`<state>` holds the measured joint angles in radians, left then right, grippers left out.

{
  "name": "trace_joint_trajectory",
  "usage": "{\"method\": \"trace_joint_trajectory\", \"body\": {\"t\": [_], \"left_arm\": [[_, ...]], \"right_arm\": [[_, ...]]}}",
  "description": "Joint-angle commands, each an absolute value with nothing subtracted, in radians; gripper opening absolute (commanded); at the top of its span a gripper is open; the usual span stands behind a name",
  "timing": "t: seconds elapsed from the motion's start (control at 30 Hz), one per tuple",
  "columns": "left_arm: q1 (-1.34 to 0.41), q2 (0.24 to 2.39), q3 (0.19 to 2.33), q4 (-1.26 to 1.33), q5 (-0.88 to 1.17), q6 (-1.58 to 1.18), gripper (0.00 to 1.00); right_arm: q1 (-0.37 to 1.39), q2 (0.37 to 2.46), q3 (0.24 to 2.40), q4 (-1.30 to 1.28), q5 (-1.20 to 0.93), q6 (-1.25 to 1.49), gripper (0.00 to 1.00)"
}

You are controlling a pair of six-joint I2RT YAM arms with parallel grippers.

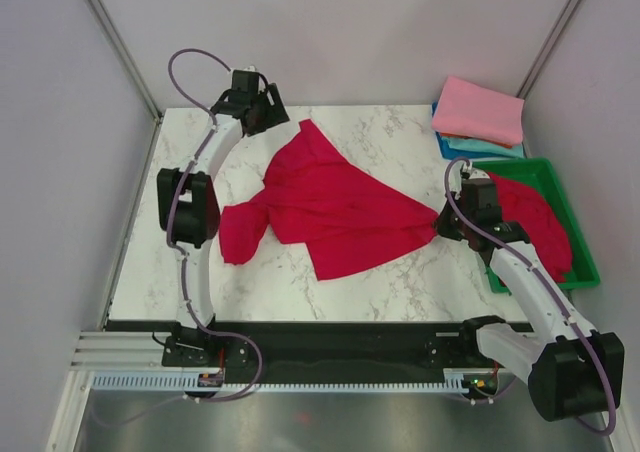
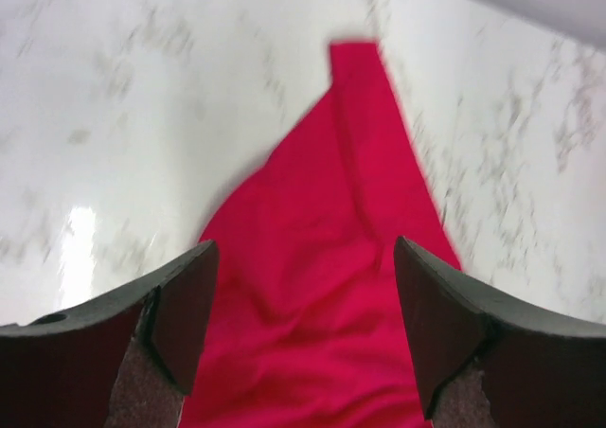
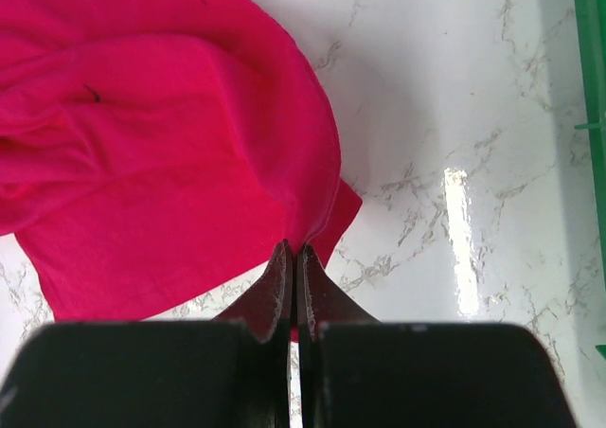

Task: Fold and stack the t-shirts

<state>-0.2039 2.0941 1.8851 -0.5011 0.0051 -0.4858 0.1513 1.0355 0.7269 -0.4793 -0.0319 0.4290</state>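
A crimson-red t-shirt (image 1: pixel 335 207) lies crumpled and spread on the marble table. My right gripper (image 1: pixel 441 223) is shut on its right corner, pinching the cloth (image 3: pixel 312 224) between its fingertips (image 3: pixel 294 250). My left gripper (image 1: pixel 262 112) is open above the shirt's far-left tip (image 2: pixel 355 54), with red cloth (image 2: pixel 312 305) showing between its fingers (image 2: pixel 180 314); it holds nothing. A second red t-shirt (image 1: pixel 545 222) lies bunched in the green tray (image 1: pixel 585 242). Folded pink (image 1: pixel 480 110), teal (image 1: pixel 495 145) and blue (image 1: pixel 444 145) t-shirts are stacked at the back right.
The green tray stands along the table's right edge, just behind my right arm. Its rim shows in the right wrist view (image 3: pixel 589 59). Grey walls close in the table at the back and sides. Bare marble (image 1: pixel 200 282) lies at the front left.
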Motion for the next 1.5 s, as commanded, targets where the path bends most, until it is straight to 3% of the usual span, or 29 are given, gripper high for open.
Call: {"method": "trace_joint_trajectory", "body": {"t": [0.0, 0.1, 0.23, 0.43, 0.8, 0.93, 0.97, 1.0, 1.07, 1.1, 1.33, 1.47], "left_arm": [[-0.198, 2.344, 2.179, -0.523, 0.133, -0.463, 0.82], [-0.189, 2.504, 2.341, -0.496, 0.227, -0.506, 0.82], [-0.161, 2.617, 2.35, -0.258, 0.397, -0.629, 0.82], [-0.149, 2.744, 2.394, -0.089, 0.431, -0.791, 0.82], [-0.19, 2.867, 2.494, -0.057, 0.445, -0.903, 0.74], [-0.206, 2.872, 2.494, -0.069, 0.416, -0.928, 0.51], [-0.207, 2.872, 2.494, -0.069, 0.407, -0.936, 0.35], [-0.209, 2.872, 2.496, -0.068, 0.399, -0.936, 0.31], [-0.209, 2.87, 2.496, -0.064, 0.39, -0.934, 0.07], [-0.21, 2.869, 2.497, -0.063, 0.384, -0.936, 0.02], [-0.195, 2.766, 2.453, -0.055, 0.367, -0.927, 0.02], [-0.176, 2.521, 2.356, -0.126, 0.334, -0.845, 0.02]], "right_arm": [[0.152, 1.017, 0.723, -0.451, -0.064, 0.411, 0.0], [0.155, 1.028, 0.726, -0.449, -0.09, 0.413, 0.0], [0.158, 1.038, 0.719, -0.437, -0.126, 0.419, 0.0], [0.164, 1.049, 0.719, -0.43, -0.15, 0.423, 0.0], [0.164, 1.052, 0.723, -0.433, -0.158, 0.413, 0.0], [0.164, 1.049, 0.716, -0.439, -0.155, 0.408, 0.0], [0.164, 1.046, 0.713, -0.44, -0.155, 0.408, 0.0], [0.164, 1.045, 0.712, -0.44, -0.153, 0.407, 0.0], [0.164, 1.042, 0.712, -0.44, -0.152, 0.408, 0.0], [0.164, 1.042, 0.71, -0.44, -0.15, 0.408, 0.0], [0.166, 1.063, 0.71, -0.425, -0.146, 0.41, 0.0], [0.164, 1.066, 0.767, -0.429, -0.135, 0.42, 0.0]]}}
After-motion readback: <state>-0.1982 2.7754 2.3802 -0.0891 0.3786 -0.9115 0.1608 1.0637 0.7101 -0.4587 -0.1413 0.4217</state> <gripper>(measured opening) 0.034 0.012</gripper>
